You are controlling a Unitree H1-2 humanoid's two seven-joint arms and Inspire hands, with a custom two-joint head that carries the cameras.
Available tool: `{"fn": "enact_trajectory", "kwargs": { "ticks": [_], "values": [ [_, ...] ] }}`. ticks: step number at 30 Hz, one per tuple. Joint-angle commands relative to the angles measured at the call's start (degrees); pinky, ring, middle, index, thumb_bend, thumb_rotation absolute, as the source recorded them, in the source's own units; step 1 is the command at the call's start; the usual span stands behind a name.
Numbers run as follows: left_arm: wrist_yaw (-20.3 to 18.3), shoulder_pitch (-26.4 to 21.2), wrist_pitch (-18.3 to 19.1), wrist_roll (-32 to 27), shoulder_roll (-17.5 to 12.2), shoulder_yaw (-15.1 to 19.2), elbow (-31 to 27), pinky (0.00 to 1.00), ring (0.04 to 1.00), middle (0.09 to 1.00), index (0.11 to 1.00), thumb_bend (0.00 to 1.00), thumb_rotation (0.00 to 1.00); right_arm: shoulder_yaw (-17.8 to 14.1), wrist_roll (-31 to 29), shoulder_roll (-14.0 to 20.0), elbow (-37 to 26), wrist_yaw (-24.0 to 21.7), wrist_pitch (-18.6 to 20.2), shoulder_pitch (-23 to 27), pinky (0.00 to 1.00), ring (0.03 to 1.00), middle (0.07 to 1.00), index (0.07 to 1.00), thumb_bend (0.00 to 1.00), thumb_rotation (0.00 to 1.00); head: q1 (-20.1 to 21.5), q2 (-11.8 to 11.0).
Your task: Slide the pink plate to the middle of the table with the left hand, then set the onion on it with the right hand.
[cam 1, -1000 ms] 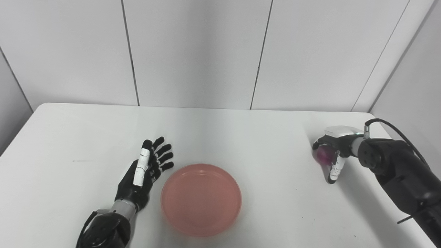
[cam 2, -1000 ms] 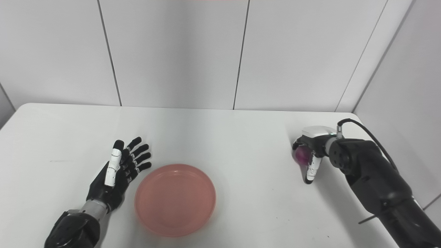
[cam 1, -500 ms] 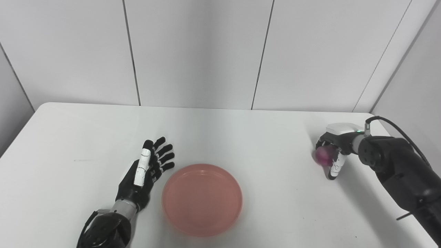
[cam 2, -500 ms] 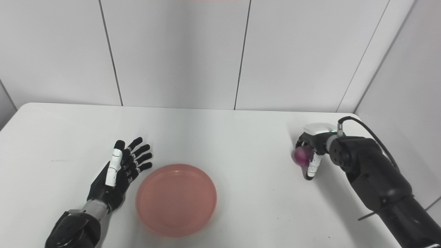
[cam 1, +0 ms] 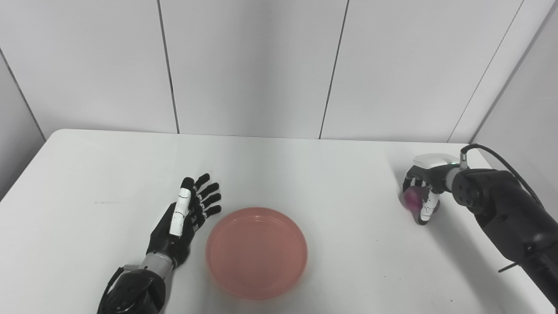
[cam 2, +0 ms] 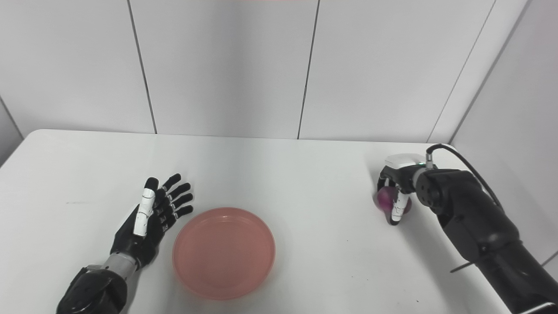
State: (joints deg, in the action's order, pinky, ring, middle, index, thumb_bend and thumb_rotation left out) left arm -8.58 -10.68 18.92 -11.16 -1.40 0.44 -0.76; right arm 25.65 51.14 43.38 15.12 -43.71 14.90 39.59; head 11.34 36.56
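- My right hand [cam 1: 423, 196] is curling its fingers around the small round purple onion [cam 1: 411, 197] at the frame's right edge
- My left hand [cam 1: 185, 218] is lying spread and empty just left of the round pink plastic plate [cam 1: 256, 252], lower centre

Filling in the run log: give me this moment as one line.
left hand: open, beside pink plate | right hand: shut on onion at table's right side | plate: empty
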Motion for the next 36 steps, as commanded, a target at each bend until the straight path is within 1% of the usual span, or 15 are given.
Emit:
{"fn": "enact_trajectory", "kwargs": {
  "ticks": [1, 5, 6, 7, 9, 11, 12, 13, 15, 20, 21, 23, 26, 29, 36],
  "values": [
    [0.1, 0.9, 1.8, -0.2, -0.4, 0.0, 0.3, 0.86, 0.894, 0.909, 0.92, 0.73, 0.98, 0.3, 0.6, 2.0, 0.5, -1.3, -1.1, 1.0, 0.52, 0.553, 0.616, 0.708, 0.78, 0.14, 0.0, 0.1],
    [0.1, 0.9, 1.8, -0.1, -0.4, 0.0, 0.5, 0.87, 0.894, 0.909, 0.92, 0.73, 0.98, 0.5, 0.6, 1.8, 0.9, -1.3, -0.9, 0.9, 0.44, 0.528, 0.622, 0.713, 0.77, 0.17, 0.0, 0.1],
    [0.1, 0.9, 1.7, -0.1, -0.4, 0.1, 0.7, 0.87, 0.893, 0.907, 0.918, 0.74, 0.98, 0.6, 0.7, 1.7, 1.0, -1.3, -1.0, 0.9, 0.44, 0.524, 0.62, 0.709, 0.76, 0.18, 0.0, 0.1],
    [0.1, 0.9, 1.6, -0.1, -0.4, 0.1, 0.8, 0.86, 0.89, 0.904, 0.916, 0.74, 0.97, 0.8, 0.9, 1.6, 1.2, -1.3, -0.9, 0.9, 0.46, 0.527, 0.618, 0.701, 0.74, 0.19, 0.0, 0.1],
    [0.1, 0.9, 1.5, -0.1, -0.4, 0.1, 0.9, 0.86, 0.888, 0.902, 0.915, 0.74, 0.97, 0.9, 0.9, 1.5, 1.7, -1.2, -0.6, 1.0, 0.45, 0.518, 0.608, 0.69, 0.73, 0.19, 0.0, 0.1],
    [0.2, 0.9, 1.8, 0.0, -0.4, 0.2, 0.6, 0.86, 0.886, 0.901, 0.912, 0.74, 0.97, 0.9, 0.6, 1.4, 2.2, -1.2, -0.6, 1.1, 0.41, 0.478, 0.577, 0.669, 0.72, 0.18, 0.0, 0.1],
    [0.3, 0.9, 1.9, 0.0, -0.4, 0.2, 0.5, 0.85, 0.885, 0.9, 0.912, 0.74, 0.97, 0.9, 0.5, 1.3, 2.3, -1.1, -0.5, 1.1, 0.4, 0.461, 0.564, 0.567, 0.6, 0.16, 0.0, 0.1],
    [0.3, 0.9, 1.9, 0.0, -0.3, 0.2, 0.4, 0.85, 0.885, 0.899, 0.911, 0.74, 0.97, 0.8, 0.4, 1.3, 2.4, -1.0, -0.5, 1.2, 0.39, 0.449, 0.555, 0.532, 0.56, 0.15, 0.0, 0.1],
    [0.2, 0.9, 1.9, -0.1, -0.4, 0.2, 0.5, 0.86, 0.888, 0.903, 0.913, 0.74, 0.97, 0.8, 0.3, 1.2, 2.6, -1.1, -0.2, 1.3, 0.38, 0.435, 0.543, 0.502, 0.53, 0.15, 0.1, 0.1],
    [0.1, 1.0, 1.8, 0.0, -0.3, 0.1, 0.5, 0.86, 0.888, 0.906, 0.915, 0.74, 0.97, 0.7, 0.4, 1.2, 2.8, -1.2, -0.1, 1.7, 0.41, 0.443, 0.55, 0.495, 0.52, 0.14, 0.1, 0.2],
    [0.0, 1.0, 1.7, 0.0, -0.4, 0.1, 0.7, 0.86, 0.89, 0.908, 0.917, 0.74, 0.97, 0.6, 0.3, 1.2, 2.8, -1.3, 0.0, 1.7, 0.39, 0.434, 0.496, 0.513, 0.52, 0.06, 0.1, 0.2],
    [0.0, 1.0, 1.5, 0.0, -0.4, 0.1, 0.8, 0.86, 0.891, 0.908, 0.917, 0.74, 0.97, 0.6, 0.3, 1.3, 2.7, -1.1, -0.1, 1.7, 0.37, 0.425, 0.464, 0.521, 0.53, 0.01, 0.2, 0.2],
    [0.1, 0.9, 1.8, 0.1, -0.3, 0.1, 0.6, 0.86, 0.891, 0.906, 0.915, 0.74, 0.97, 0.6, 0.4, 1.7, 2.3, -1.5, -0.6, 2.0, 0.34, 0.42, 0.467, 0.516, 0.53, 0.01, 0.2, 0.2],
    [0.0, 0.9, 1.7, 0.0, -0.3, 0.1, 0.7, 0.86, 0.89, 0.908, 0.917, 0.73, 0.97, 0.5, 0.4, 1.8, 1.5, -2.5, 0.0, 2.4, 0.34, 0.429, 0.474, 0.508, 0.53, 0.0, 0.2, 0.2],
    [0.2, 0.8, 1.5, 0.1, -0.1, 0.1, 1.1, 0.86, 0.886, 0.904, 0.914, 0.75, 0.97, 0.4, 0.6, 2.5, -0.1, -4.0, -1.2, 4.1, 0.31, 0.411, 0.465, 0.519, 0.53, 0.01, 0.3, -0.1]
  ]
}}
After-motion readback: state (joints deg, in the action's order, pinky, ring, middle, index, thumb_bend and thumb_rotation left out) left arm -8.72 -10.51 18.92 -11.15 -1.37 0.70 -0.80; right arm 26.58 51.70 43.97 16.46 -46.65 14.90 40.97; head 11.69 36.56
